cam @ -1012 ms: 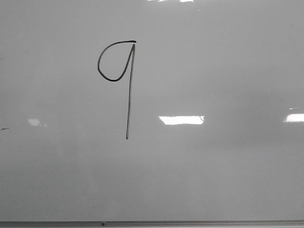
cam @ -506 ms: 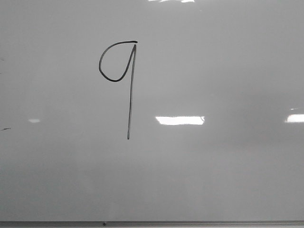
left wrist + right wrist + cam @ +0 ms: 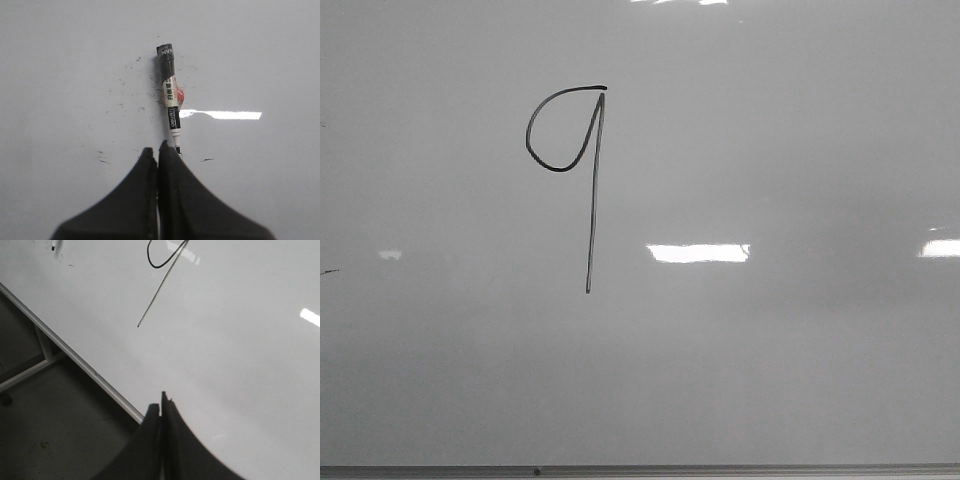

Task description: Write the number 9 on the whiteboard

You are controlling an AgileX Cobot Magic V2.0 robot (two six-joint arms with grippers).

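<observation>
On the left side of the whiteboard (image 3: 780, 360), in the front view, the number 9 (image 3: 588, 190) stands complete: a closed teardrop loop above, a long straight stem running down from it, ending well above the metal bottom rim. No arm or gripper appears in that view, and to the right of the digit there are only bright light reflections.

In the left wrist view, the left gripper (image 3: 158, 150) has its fingers pressed together with nothing between them. A marker (image 3: 170, 97) lies flat against the board surface just ahead of the fingertips, its writing tip pointing toward them and its dark end away. Whether the tip touches the finger cannot be told. A small red object sits partly behind the marker's barrel; its nature is unclear. Scattered dark specks mark the surface around it. The marker appears released, which fits a finished stroke.

In the right wrist view, the right gripper (image 3: 162, 402) is likewise pressed closed and empty. It hangs near the board's lower rim, well apart from the digit, whose stem and part of the loop show at the far side of that view. Beyond the rim the support frame and dark floor are visible.

Judgement: the writing looks done, and both arms appear parked clear of the digit to leave it unobstructed.
</observation>
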